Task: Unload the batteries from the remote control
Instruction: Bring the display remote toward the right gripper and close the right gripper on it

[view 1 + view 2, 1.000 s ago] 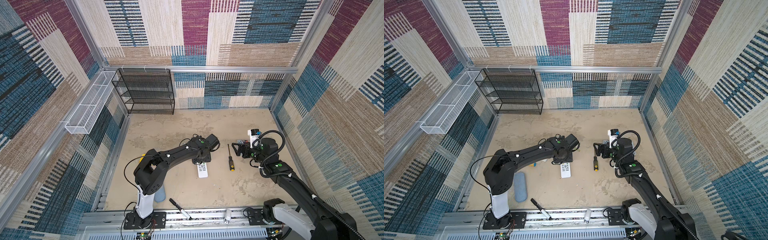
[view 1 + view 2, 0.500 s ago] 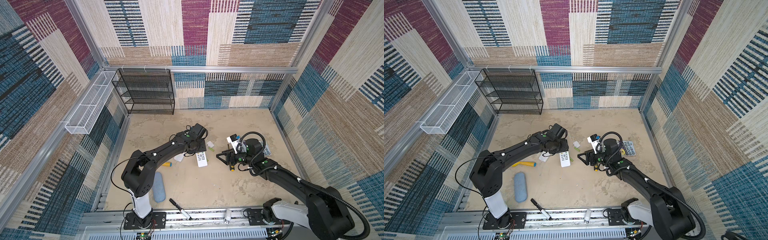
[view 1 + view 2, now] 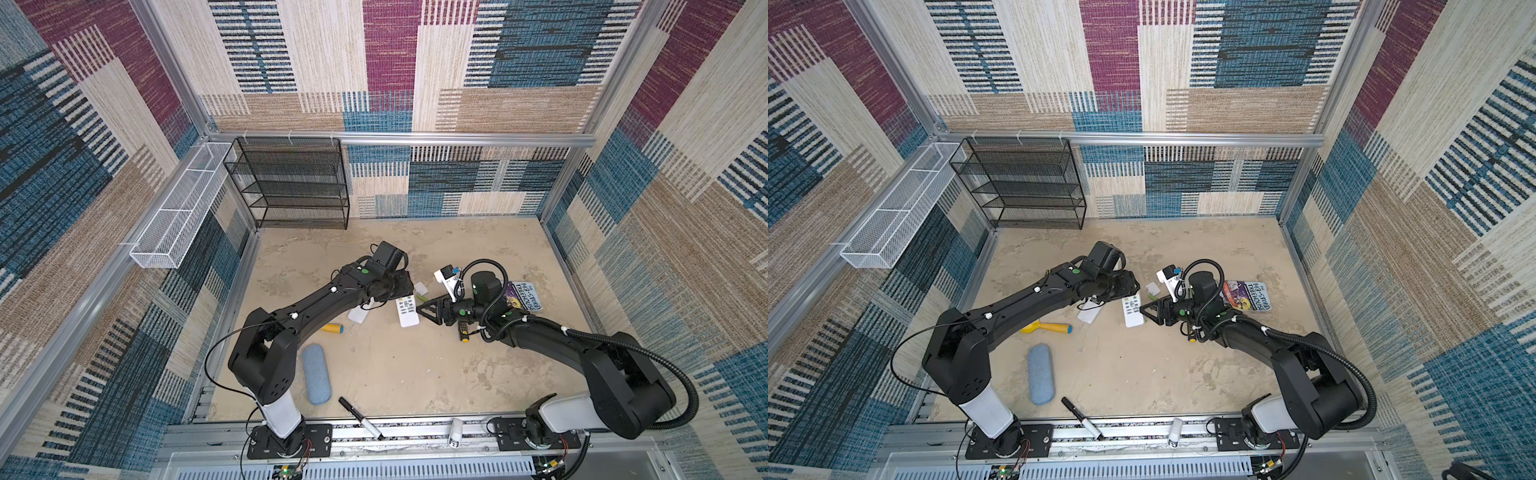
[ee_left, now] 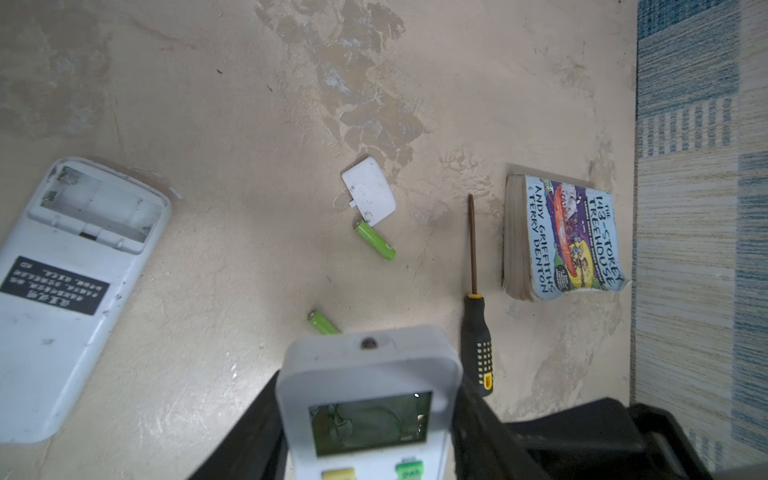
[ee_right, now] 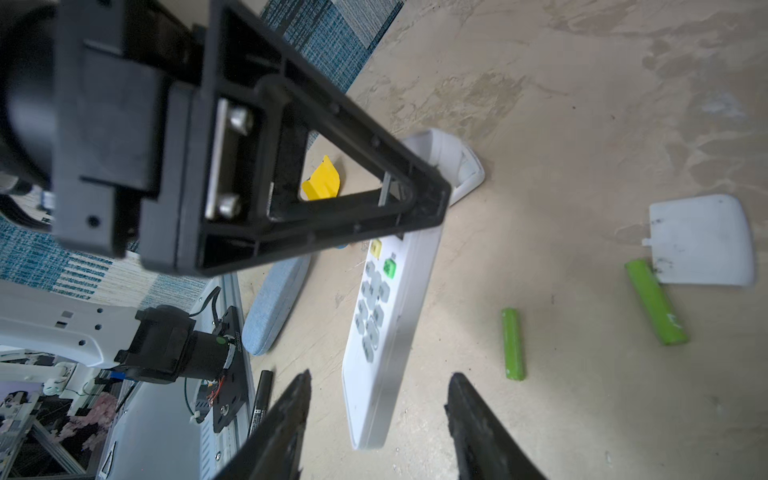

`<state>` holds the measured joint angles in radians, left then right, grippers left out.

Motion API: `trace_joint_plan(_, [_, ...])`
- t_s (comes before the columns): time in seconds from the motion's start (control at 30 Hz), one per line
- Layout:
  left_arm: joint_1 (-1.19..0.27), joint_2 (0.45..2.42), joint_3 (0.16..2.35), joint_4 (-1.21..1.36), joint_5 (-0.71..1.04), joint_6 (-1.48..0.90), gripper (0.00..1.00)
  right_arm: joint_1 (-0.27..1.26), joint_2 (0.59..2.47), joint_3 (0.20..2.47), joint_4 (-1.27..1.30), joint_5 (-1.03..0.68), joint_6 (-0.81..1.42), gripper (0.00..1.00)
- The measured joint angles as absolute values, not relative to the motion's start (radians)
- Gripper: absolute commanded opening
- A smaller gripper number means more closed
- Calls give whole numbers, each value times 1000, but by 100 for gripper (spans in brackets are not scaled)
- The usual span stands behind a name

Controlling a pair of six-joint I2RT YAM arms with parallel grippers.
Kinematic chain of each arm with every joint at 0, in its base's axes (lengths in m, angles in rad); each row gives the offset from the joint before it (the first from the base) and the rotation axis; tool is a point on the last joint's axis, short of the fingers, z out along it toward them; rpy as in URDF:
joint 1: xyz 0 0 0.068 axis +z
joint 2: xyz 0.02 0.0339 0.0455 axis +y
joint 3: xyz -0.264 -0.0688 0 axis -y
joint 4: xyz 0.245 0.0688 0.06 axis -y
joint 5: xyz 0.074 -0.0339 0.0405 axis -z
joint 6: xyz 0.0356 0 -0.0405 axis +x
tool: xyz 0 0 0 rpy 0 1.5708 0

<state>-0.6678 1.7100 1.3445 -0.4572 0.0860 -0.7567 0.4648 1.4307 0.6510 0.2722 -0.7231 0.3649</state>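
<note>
Left gripper (image 4: 368,395) pinches the glossy white remote (image 5: 390,316); right gripper (image 5: 380,376) stands spread astride it. Wrist views show us plainly two slim lime-green batteries (image 5: 512,344) — loose on the floor (image 5: 582,124) (beside the battery cover (image 5: 702,239)).

Two slim lime-green batteries lie flat on the desk (image 4: 249,124), out of any remote and apart from each other. The first battery (image 4: 374,240) has one end touching a loose white battery cover (image 4: 369,191). The second battery (image 4: 323,323) sits just beside the top end of a white remote (image 4: 368,374), buttons up. The other remote (image 4: 70,291) is face down, its compartment open and empty.
</note>
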Motion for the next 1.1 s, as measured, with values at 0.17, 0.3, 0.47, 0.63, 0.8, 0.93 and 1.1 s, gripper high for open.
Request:
trace_joint_plan(0.17, [-666, 1695, 1339, -438, 107, -760, 43, 478, 1475, 667, 313, -743, 382, 46])
trace_joint_plan(0.3, [-666, 1688, 1338, -415, 113, -765, 43, 485, 1497, 674, 349, -760, 400, 40])
trace_joint_plan(0.47, [-666, 1675, 1330, -400, 123, -776, 43, 492, 1523, 688, 374, -767, 418, 28])
trace_joint_plan(0.63, [-665, 1662, 1318, -397, 117, -783, 43, 493, 1541, 698, 377, -765, 448, 19])
trace_joint_plan(0.8, [-664, 1650, 1306, -388, 109, -786, 49, 494, 1551, 707, 376, -761, 462, 14])
trace_joint_plan(0.93, [-662, 1634, 1299, -382, 104, -791, 87, 498, 1553, 731, 345, -751, 426, 14])
trace_joint_plan(1.1, [-643, 1589, 1300, -396, 117, -805, 100, 530, 1528, 777, 256, -620, 282, 15])
